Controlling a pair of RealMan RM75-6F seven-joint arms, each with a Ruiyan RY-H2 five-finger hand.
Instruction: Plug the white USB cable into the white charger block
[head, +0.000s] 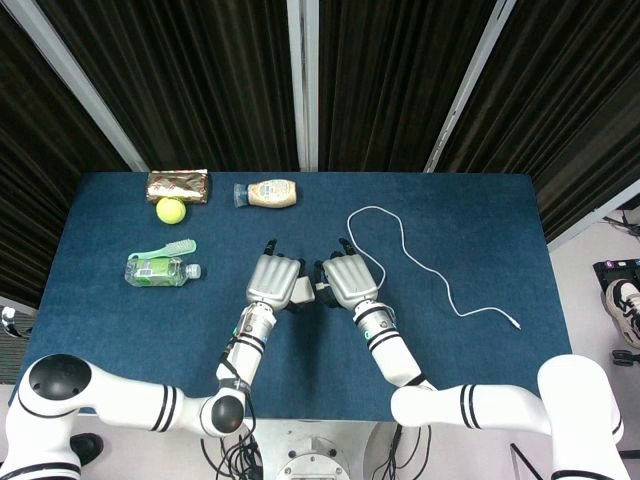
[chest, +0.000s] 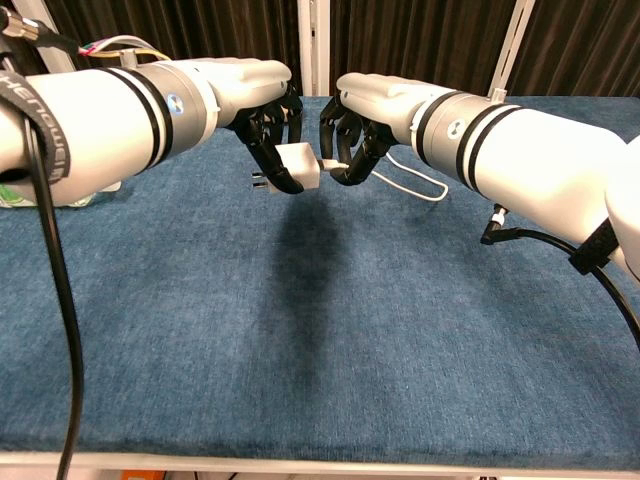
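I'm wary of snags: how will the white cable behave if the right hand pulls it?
The cable is thin and lies in loose curves on the table, so it is likely floppy and light. Its free end would probably just drag along behind the right hand.

The counter wears matt, felt-like blue cloth; the charger block looks smooth white plastic, its prongs probably metal; arm shells glossy.
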